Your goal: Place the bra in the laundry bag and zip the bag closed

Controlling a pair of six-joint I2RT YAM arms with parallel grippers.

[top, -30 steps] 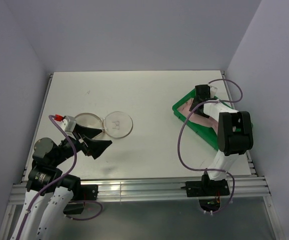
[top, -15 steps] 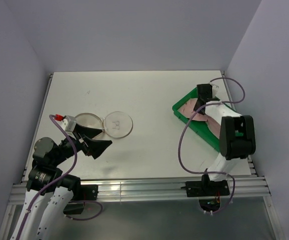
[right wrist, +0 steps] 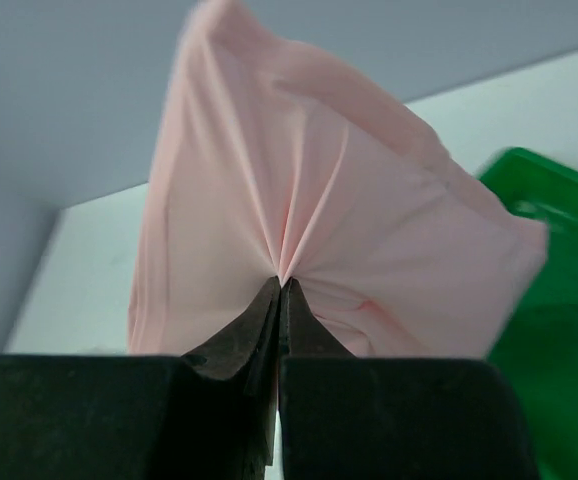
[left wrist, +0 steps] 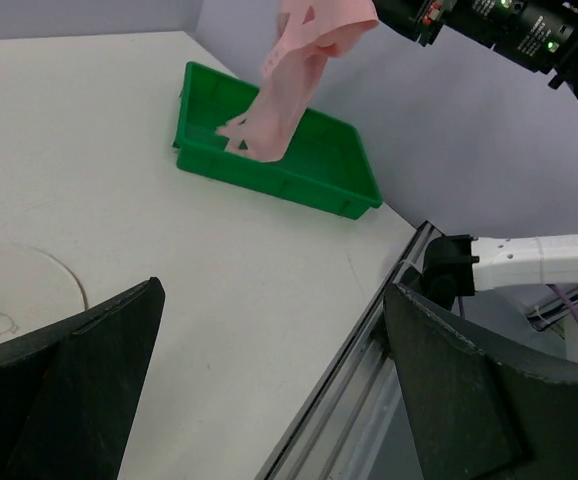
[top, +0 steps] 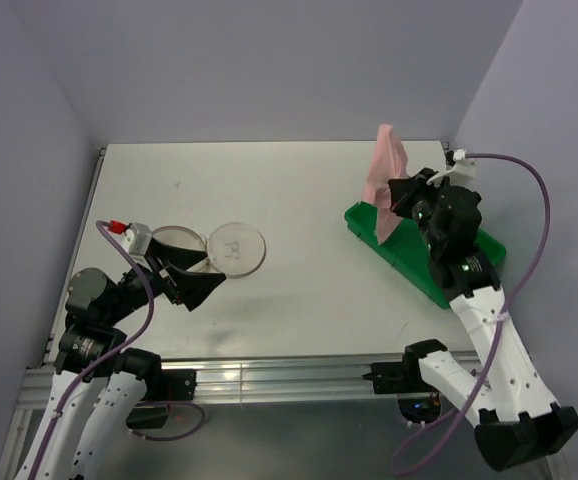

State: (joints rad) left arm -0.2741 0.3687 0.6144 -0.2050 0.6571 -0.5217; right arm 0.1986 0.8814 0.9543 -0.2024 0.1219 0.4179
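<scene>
The pale pink bra [top: 383,172] hangs in the air over the back end of the green tray [top: 421,268], pinched at a fold by my right gripper [top: 396,196], which is shut on it. In the right wrist view the cloth [right wrist: 309,200] bunches at the closed tips of that gripper [right wrist: 281,283]. From the left wrist view, the bra's [left wrist: 291,70] lower end dangles down to the tray [left wrist: 279,178]. The laundry bag [top: 237,248] lies open on the table as two round mesh discs. Just in front of it my left gripper [top: 185,277] is open and holds nothing [left wrist: 272,292].
The green tray sits at the table's right edge, close to the right wall. The table's metal front rail [left wrist: 369,370] runs well in front of my left gripper. One bag disc [left wrist: 19,290] shows at the left of the left wrist view.
My right gripper shut on the bra in the tray and lifted it high above the tray, the arm swinging up. My left arm has barely moved.
</scene>
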